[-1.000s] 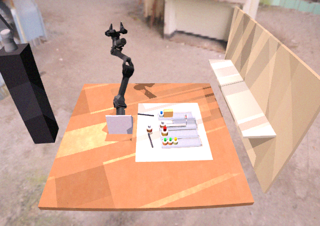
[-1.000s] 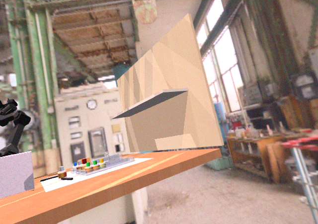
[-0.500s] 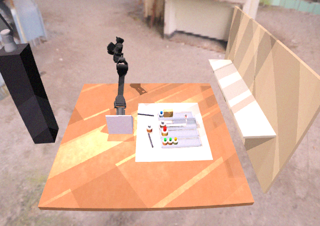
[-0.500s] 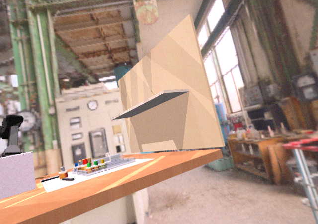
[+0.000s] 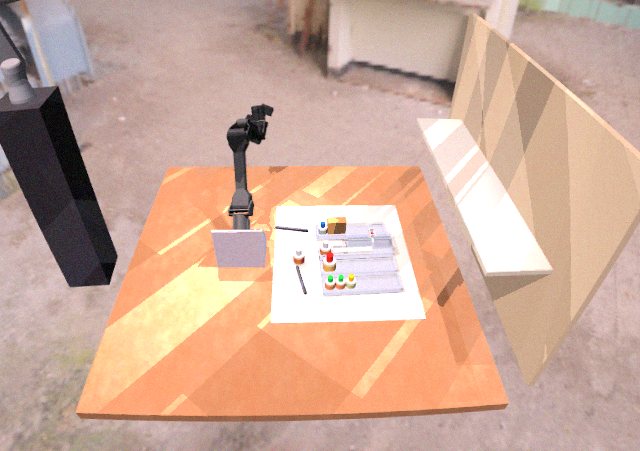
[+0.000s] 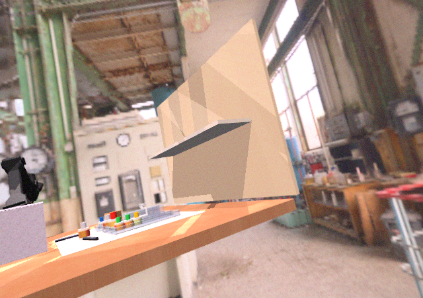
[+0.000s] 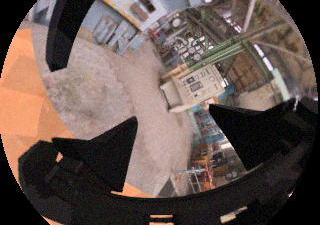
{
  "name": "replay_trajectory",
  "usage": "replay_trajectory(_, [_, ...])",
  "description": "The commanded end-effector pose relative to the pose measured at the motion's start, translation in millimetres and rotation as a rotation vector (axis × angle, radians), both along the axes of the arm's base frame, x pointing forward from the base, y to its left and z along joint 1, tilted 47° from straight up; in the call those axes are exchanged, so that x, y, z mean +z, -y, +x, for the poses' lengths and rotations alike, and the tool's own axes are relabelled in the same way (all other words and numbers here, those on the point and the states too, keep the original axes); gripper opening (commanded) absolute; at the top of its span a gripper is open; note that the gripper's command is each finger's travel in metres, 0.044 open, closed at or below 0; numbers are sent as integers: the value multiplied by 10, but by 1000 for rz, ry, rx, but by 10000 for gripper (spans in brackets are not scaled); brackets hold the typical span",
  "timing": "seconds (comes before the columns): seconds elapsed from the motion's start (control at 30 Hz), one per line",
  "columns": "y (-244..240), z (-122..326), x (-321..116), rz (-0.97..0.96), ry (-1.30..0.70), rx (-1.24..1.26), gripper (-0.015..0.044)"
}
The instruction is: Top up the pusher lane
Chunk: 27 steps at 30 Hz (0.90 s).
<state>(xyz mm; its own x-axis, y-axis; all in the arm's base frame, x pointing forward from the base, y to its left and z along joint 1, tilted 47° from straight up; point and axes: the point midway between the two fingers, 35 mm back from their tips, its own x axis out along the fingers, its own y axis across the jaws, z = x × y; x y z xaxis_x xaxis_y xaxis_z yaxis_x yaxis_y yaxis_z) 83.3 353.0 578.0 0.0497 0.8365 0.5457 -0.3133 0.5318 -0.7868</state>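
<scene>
An orange wooden desk [image 5: 289, 363] with pale streaks of light stands on a bare, gritty floor; the exterior view shows the workshop around it, with green steel columns, tall windows and a cream control cabinet. A white mat [image 5: 346, 301] lies toward the desk's right edge and carries a grey rack of lanes [image 5: 361, 260]. The loose jar [image 5: 298, 257], a squat amber cylinder with a pale cap, stands on the mat's left part, well apart from the arm. Its match, the white-capped jar [image 5: 325, 247], sits at the front of a middle lane, with a red-capped jar [image 5: 329, 261] just beside it. Near the desk's far edge the black arm rises behind a flat grey panel [image 5: 239, 248]. The gripper [image 5: 261, 118] hangs high above that edge, fingers spread wide on nothing; the wrist view shows both dark fingertips against floor and machinery only.
</scene>
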Motion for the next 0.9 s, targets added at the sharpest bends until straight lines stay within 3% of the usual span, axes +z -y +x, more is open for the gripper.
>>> replay_trajectory(0.0, [-132, 517, -393, -133, -60, -95, 440])
replay_trajectory(0.4, [244, 2160, -1729, -485, -368, -407, 440])
replay_trajectory(0.63, [931, 2880, -2536, -630, -626, -572, 440])
replay_trajectory(0.87, [1815, 3285, -3332, -721, -934, -710, 440])
